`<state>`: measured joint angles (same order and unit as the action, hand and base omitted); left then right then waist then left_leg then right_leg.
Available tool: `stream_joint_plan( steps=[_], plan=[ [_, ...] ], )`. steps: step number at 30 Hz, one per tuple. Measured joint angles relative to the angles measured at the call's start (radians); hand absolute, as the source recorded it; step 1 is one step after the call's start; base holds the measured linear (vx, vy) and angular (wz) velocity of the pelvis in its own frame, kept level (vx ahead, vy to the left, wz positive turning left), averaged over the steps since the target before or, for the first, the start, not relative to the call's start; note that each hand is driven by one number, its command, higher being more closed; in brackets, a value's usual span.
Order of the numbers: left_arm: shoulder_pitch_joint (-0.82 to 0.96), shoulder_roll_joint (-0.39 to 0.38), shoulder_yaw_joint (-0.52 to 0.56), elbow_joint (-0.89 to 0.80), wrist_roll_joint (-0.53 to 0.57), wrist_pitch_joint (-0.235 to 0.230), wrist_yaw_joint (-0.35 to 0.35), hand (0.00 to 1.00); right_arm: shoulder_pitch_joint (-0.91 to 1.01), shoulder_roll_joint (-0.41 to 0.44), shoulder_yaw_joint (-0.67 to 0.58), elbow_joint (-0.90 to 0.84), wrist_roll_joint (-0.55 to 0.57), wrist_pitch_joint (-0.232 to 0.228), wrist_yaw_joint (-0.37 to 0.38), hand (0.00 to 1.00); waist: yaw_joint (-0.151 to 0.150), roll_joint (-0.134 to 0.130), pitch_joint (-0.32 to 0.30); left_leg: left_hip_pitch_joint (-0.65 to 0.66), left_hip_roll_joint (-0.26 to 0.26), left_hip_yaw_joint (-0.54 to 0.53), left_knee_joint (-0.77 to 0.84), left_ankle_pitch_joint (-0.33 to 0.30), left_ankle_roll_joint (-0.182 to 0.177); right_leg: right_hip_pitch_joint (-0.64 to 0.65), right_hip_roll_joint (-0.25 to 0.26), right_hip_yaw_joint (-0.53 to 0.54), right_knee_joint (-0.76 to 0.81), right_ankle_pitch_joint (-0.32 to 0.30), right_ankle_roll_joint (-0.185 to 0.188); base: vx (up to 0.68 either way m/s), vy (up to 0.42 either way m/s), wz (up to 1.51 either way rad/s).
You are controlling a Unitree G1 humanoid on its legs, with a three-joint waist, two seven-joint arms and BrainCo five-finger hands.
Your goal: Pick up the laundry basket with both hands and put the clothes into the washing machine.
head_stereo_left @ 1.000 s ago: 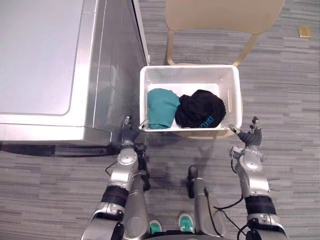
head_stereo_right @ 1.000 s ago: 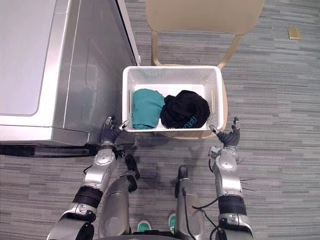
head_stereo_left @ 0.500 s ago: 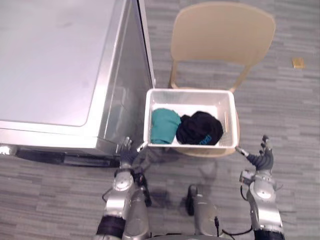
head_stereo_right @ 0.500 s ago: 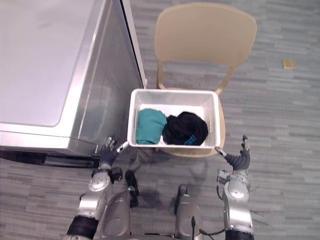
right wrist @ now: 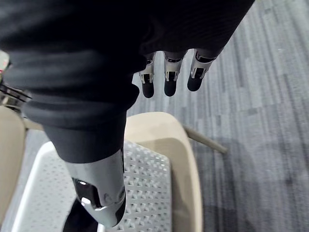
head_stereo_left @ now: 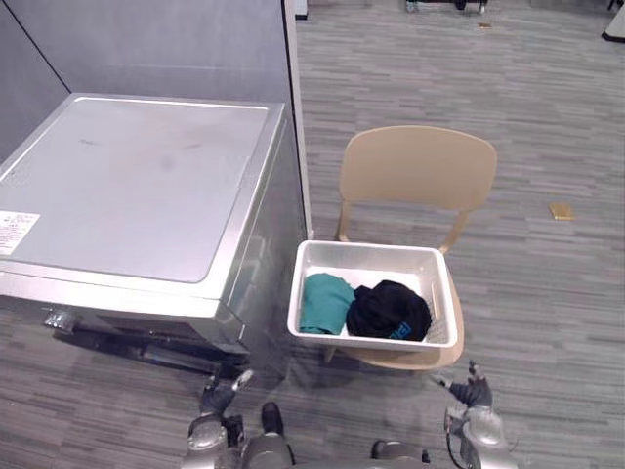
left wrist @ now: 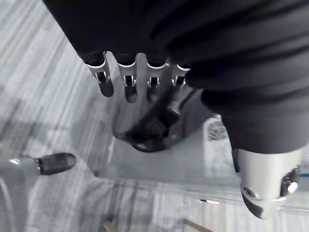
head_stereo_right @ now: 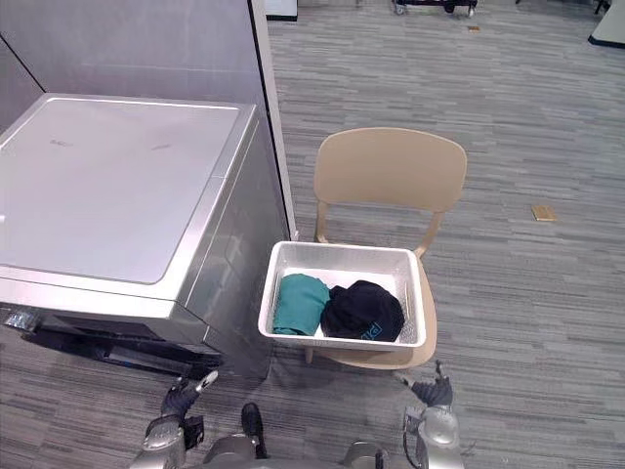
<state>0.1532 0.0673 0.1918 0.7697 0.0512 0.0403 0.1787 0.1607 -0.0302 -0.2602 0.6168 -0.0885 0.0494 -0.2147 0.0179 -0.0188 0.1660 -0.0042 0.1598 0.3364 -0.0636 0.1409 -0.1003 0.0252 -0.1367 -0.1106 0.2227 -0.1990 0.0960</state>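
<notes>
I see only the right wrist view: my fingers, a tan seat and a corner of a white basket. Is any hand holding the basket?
Observer: No. In the eye views the laundry basket rests on the chair, and the left hand and right hand are both open, short of it.
Operator: What is inside it?
Observer: A teal garment on the robot's left side, with a black garment beside it.
Operator: Where is the machine?
Observer: The washing machine stands close to the basket, on the robot's left.
</notes>
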Motion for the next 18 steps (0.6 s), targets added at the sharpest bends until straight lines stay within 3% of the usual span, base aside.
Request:
stream_joint_plan(
  steps=[4, 5, 7, 9, 11, 12, 13, 14, 15, 16, 17, 18],
  plan=[
    [-0.046, 0.019, 0.0, 0.0, 0.0, -0.002, 0.006, 0.0, -0.022, 0.013, 0.005, 0.021, 0.007, 0.0, 0.0, 0.0, -0.001, -0.006, 0.01, -0.157, 0.051, -0.033, 0.18, -0.066, 0.023, -0.115, 0.017, 0.044, 0.118, 0.024, 0.008, -0.13, 0.025, 0.11],
    [-0.069, 0.014, 0.0, -0.009, -0.001, -0.008, 0.018, 0.0, -0.018, 0.015, 0.014, 0.03, 0.016, 0.001, 0.0, 0.0, 0.0, 0.01, 0.024, -0.21, 0.067, -0.067, 0.224, -0.09, 0.027, -0.16, 0.018, 0.072, 0.262, -0.022, 0.013, -0.16, -0.022, 0.65],
    [-0.068, 0.016, 0.002, -0.027, -0.001, -0.011, 0.022, 0.0, -0.002, 0.019, 0.039, 0.034, 0.022, 0.001, 0.0, 0.0, 0.003, -0.003, 0.026, -0.222, 0.059, -0.111, 0.251, -0.091, 0.025, -0.166, 0.023, 0.097, 0.448, -0.074, 0.037, -0.11, -0.068, 0.86],
    [-0.055, 0.015, 0.018, -0.032, -0.001, -0.011, 0.03, 0.0, 0.001, 0.022, 0.073, 0.037, 0.041, -0.003, 0.0, 0.0, 0.012, -0.025, 0.017, -0.255, 0.043, -0.146, 0.269, -0.09, 0.024, -0.139, 0.042, 0.152, 0.459, -0.113, 0.044, -0.1, -0.175, 0.76],
    [-0.045, -0.01, 0.022, -0.034, -0.002, -0.011, 0.045, 0.0, -0.031, 0.018, 0.076, 0.035, 0.049, -0.007, -0.001, 0.0, 0.054, -0.021, 0.011, -0.317, 0.043, -0.175, 0.227, -0.046, 0.01, -0.115, 0.084, 0.174, 0.341, -0.214, -0.011, -0.25, -0.302, 0.53],
    [-0.044, -0.016, 0.022, -0.034, -0.002, -0.011, 0.045, 0.0, -0.04, 0.016, 0.078, 0.035, 0.049, -0.009, -0.001, 0.0, 0.056, -0.016, 0.011, -0.341, 0.041, -0.188, 0.213, -0.032, 0.009, -0.118, 0.088, 0.162, 0.315, -0.241, -0.036, -0.33, -0.298, 0.79],
    [-0.047, -0.047, 0.023, -0.033, -0.002, -0.007, 0.045, 0.0, -0.061, -0.001, 0.086, 0.037, 0.05, -0.012, -0.002, 0.0, 0.05, 0.024, 0.031, -0.375, 0.043, -0.221, 0.177, -0.035, 0.001, -0.131, 0.108, 0.108, 0.298, -0.249, -0.077, -0.3, -0.169, 1.17],
    [-0.053, -0.074, 0.022, -0.034, -0.003, -0.007, 0.045, 0.0, -0.068, -0.009, 0.084, 0.047, 0.05, -0.011, -0.003, 0.0, 0.047, 0.043, 0.036, -0.38, 0.052, -0.186, 0.114, -0.099, -0.022, -0.149, 0.1, 0.045, 0.273, -0.225, -0.105, -0.36, -0.189, 1.4],
    [-0.061, -0.084, 0.025, -0.033, -0.003, -0.008, 0.045, 0.0, -0.067, -0.01, 0.078, 0.049, 0.05, -0.008, -0.004, 0.0, 0.047, 0.031, 0.044, -0.394, 0.051, -0.145, 0.122, -0.101, -0.01, -0.152, 0.089, 0.011, 0.263, -0.215, -0.115, -0.26, -0.117, 1.55],
    [-0.074, -0.086, 0.024, -0.034, -0.001, -0.007, 0.043, 0.0, -0.069, 0.0, 0.071, 0.049, 0.05, -0.003, -0.005, 0.0, 0.047, 0.025, 0.046, -0.404, 0.046, -0.048, 0.214, -0.088, 0.011, -0.148, 0.05, -0.051, 0.258, -0.202, -0.133, -0.2, -0.157, 1.41],
    [-0.074, -0.085, 0.024, -0.034, -0.001, -0.007, 0.043, 0.0, -0.066, -0.003, 0.073, 0.042, 0.05, -0.004, -0.006, 0.0, 0.041, 0.008, 0.049, -0.401, 0.049, 0.005, 0.313, -0.094, 0.02, -0.148, 0.031, -0.093, 0.249, -0.193, -0.136, -0.17, -0.16, 1.43],
    [-0.07, -0.084, 0.021, -0.034, 0.0, -0.007, 0.043, 0.0, -0.066, -0.009, 0.076, 0.035, 0.05, -0.004, -0.005, 0.0, 0.031, 0.009, 0.045, -0.392, 0.058, 0.029, 0.398, -0.11, 0.042, -0.144, 0.022, -0.124, 0.243, -0.184, -0.143, -0.15, -0.114, 1.19]
  ],
)
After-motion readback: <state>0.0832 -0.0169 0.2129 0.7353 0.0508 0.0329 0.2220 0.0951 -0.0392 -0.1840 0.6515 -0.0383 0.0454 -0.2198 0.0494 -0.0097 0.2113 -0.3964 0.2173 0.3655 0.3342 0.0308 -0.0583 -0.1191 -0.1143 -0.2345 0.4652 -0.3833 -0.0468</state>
